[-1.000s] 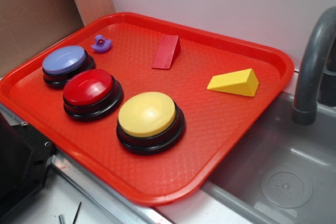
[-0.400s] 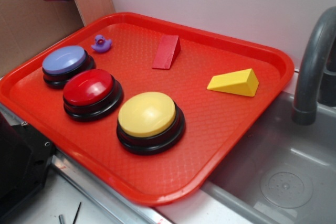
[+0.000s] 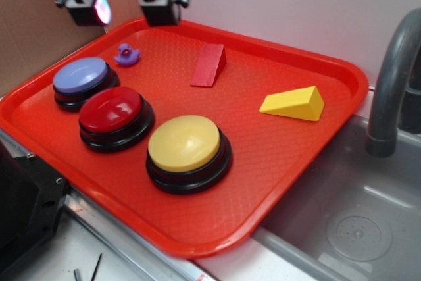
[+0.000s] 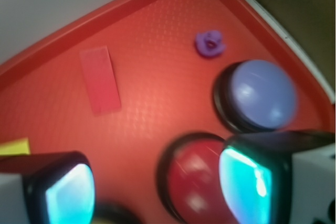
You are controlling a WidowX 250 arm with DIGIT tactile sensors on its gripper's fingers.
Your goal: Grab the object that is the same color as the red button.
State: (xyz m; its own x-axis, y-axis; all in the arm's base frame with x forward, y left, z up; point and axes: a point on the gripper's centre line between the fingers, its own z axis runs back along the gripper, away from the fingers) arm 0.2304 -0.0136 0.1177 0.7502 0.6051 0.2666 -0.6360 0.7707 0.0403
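— Where is the red wedge block (image 3: 209, 65)?
— Lying untouched on the red tray (image 3: 289, 156), toward its far edge, well apart from the red button (image 3: 115, 117) near the front left.
— And the end effector (image 3: 122, 4)?
— Hovering above the tray's far-left corner, fingers spread wide, holding nothing, near a small purple duck (image 3: 127, 54).

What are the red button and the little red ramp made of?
The red button looks like glossy hard plastic: light glints off its dome, and it sits on a black base. The red ramp looks dull with no shine, so maybe painted wood or matte plastic; I can't tell which.
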